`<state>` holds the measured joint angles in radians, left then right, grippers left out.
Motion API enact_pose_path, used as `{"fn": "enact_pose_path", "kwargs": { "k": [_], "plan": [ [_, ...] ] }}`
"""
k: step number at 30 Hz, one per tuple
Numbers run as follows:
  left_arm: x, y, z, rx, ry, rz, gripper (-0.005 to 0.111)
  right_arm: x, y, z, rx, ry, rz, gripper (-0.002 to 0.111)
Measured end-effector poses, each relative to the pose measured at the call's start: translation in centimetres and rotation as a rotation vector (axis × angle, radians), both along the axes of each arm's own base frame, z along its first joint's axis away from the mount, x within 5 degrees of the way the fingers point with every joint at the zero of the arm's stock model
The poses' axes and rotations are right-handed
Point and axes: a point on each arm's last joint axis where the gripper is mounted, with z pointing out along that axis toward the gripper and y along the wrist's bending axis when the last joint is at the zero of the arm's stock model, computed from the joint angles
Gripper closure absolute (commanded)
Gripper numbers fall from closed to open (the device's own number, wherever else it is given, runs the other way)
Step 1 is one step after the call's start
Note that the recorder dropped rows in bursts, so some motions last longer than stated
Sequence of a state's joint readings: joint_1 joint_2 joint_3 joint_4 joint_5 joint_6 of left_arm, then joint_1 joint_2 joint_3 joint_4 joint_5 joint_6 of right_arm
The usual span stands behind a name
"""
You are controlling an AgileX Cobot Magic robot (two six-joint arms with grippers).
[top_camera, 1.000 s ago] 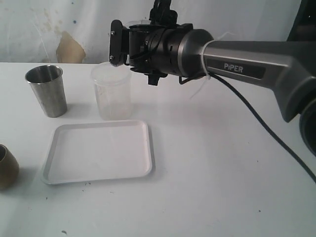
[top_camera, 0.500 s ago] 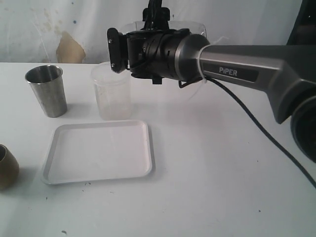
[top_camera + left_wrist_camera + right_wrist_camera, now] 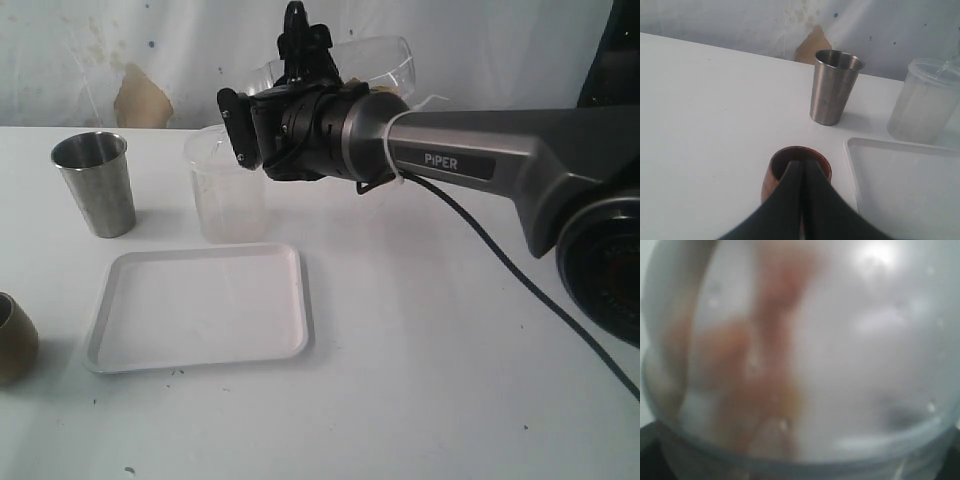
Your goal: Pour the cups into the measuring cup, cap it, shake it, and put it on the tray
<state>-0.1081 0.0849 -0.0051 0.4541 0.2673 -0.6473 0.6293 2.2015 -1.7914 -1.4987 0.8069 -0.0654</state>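
The tall clear plastic container (image 3: 375,55) lies sideways in the air beyond the flat white tray (image 3: 200,305). The right claw (image 3: 262,85) is spread wide around its body. I judge it light, thin-walled and slippery, so grip it mid-body, gently. The left claw (image 3: 801,167) is closed and empty.

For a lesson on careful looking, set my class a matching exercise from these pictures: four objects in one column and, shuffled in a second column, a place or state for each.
Objects
1. steel tumbler
2. wooden cup
3. white tray
4. clear plastic container

Places or states
A. lying flat, nothing on it
B. held off the table, tipped sideways
C. brown and squat, cut off by the exterior view's left edge
D. shiny, upright, left of the frosted cup

Pairs: 1-D, 2-C, 3-A, 4-B
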Motion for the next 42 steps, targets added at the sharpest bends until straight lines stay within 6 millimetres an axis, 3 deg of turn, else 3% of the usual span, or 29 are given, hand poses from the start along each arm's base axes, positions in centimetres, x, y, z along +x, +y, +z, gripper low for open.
{"fn": "enact_pose_path", "kwargs": {
  "k": [42],
  "plan": [
    [0.0,0.0,0.0,0.000,0.000,0.000,0.106,0.3,-0.1,1.4,-0.286,-0.096,0.049,0.108]
  ]
}}
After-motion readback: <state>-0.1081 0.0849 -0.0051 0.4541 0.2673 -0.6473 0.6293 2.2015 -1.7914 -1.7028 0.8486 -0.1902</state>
